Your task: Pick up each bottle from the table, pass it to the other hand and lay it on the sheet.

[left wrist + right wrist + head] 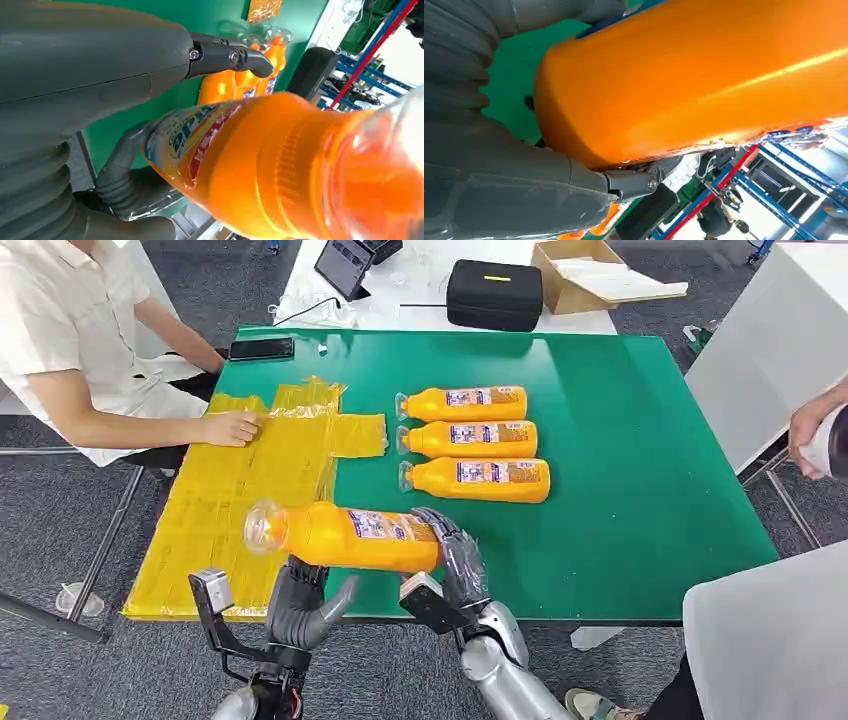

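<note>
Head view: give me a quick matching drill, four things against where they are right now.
1. held bottle
2. three bottles
3. yellow sheet
4. phone

A. far left table corner
B. lying in a row mid-table
C. under a person's hand
D. in the right hand, above the left hand

Pairs: 1-D, 2-B, 3-C, 4-A

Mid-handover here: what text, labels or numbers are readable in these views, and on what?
Held bottle, left wrist view: the label shows large blue letters, partly "de", cut off by the curve; the red strip beside them is too blurred to read.
Same bottle, head view: label print too small.
Three bottles lying on the table: blue and white labels, too small to read.
Tablet and phone: screens dark, no text.
No readable numbers or signs.
</note>
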Robot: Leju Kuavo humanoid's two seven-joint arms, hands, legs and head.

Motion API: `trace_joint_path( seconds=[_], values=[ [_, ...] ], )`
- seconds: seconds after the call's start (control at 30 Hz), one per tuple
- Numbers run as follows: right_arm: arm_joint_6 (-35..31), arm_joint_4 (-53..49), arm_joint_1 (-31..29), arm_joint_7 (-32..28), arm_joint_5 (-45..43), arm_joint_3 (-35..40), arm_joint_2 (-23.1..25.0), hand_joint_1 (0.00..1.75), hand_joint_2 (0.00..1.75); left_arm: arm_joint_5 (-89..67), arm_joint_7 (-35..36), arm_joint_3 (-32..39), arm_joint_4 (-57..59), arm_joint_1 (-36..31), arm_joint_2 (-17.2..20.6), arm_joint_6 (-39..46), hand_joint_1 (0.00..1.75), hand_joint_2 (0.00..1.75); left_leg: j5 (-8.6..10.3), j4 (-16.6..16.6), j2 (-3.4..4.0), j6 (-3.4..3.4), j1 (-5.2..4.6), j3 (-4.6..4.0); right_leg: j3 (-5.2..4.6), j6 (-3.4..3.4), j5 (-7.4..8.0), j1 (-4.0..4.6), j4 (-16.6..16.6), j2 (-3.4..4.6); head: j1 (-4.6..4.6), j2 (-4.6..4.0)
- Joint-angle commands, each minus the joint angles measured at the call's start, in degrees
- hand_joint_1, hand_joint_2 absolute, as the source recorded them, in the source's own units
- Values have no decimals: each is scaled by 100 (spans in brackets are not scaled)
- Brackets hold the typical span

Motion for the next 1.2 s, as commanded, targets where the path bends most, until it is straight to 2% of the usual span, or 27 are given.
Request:
trace_joint_path(
  seconds=[0.03, 0.1, 0.2, 0.3, 0.33, 0.53, 0.7, 0.8, 0.93, 1.1, 1.13, 1.17, 1.2],
  values=[
    [135, 931, -487, 38, -64, 283, 79, 162, 175, 35, -35, 138, 188, -187, -36, -148, 0, 175, -3, -3, 8, 3, -1, 16, 14, -7, -2, 2, -3, 1, 0, 0],
    [277, 1172, -564, -53, -194, 312, 178, 159, 175, 394, 156, 154, 112, -183, -49, -611, 0, 175, -7, -3, 9, 4, -2, 26, 23, -10, -5, 2, -1, 1, 0, 0],
    [272, 1322, -606, -118, -153, 416, 246, 162, 175, 530, 238, 154, 146, -193, -68, -787, 0, 175, -6, -5, 13, 3, -1, 25, 20, -11, -4, 2, -2, 5, -2, 0],
    [243, 1328, -593, -117, -144, 429, 274, 166, 175, 537, 240, 157, 171, -196, -67, -795, 0, 175, -6, -3, 8, 3, 0, 23, 20, -10, -5, 3, -1, 1, 0, 0],
    [268, 1358, -605, -175, -169, 466, 295, 161, 175, 436, 155, 183, 231, -226, -90, -718, 0, 175, -9, -3, 10, 5, -2, 30, 27, -12, -8, 2, 0, 0, 0, 0],
    [-90, 1257, -605, -198, 127, 763, 359, 169, 175, 332, 70, 357, 433, -425, -233, -411, 0, 175, -3, -3, 6, 3, 0, 15, 13, -7, -2, 2, -1, -1, 0, 0],
    [-296, 1262, -650, -132, 321, 1065, 416, 143, 175, 637, 275, 450, 684, -626, -311, -444, 0, 175, -2, -5, -2, 4, -2, 22, 21, -10, -6, 1, 0, -10, 0, 0],
    [-319, 1339, -699, -124, 337, 1178, 443, 152, 175, 600, 214, 447, 798, -736, -350, -317, 0, 175, -4, -4, 3, 4, -2, 24, 22, -9, -5, 1, -1, -4, -2, 0],
    [-332, 1385, -723, -109, 336, 1274, 429, 147, 175, 559, 113, 484, 874, -821, -372, -188, 0, 175, -1, -4, 1, 2, 0, 17, 16, -8, -3, 3, -2, -6, 2, 0],
    [-226, 1388, -720, -131, 259, 1286, 431, 148, 175, 569, 77, 507, 873, -835, -373, -184, 0, 175, -3, -5, -3, 3, 0, 24, 24, -9, -7, 3, -2, -11, 0, 0],
    [-182, 1383, -715, -150, 202, 1301, 428, 147, 175, 578, 3, 543, 829, -817, -374, -195, 61, 175, -3, -4, 0, 3, 0, 21, 20, -8, -6, 2, -2, -7, 0, 0],
    [-145, 1385, -706, -157, 160, 1308, 430, 143, 175, 631, -28, 564, 789, -791, -374, -266, 175, 175, -1, -3, 1, 1, 0, 12, 11, -6, -2, 2, -1, -4, 0, 0],
    [-27, 1387, -675, -154, 62, 1308, 433, 138, 175, 701, -54, 602, 681, -725, -364, -334, 175, 175, -4, -5, 1, 3, -1, 25, 24, -10, -7, 2, -1, -7, 0, 0]
  ],
)
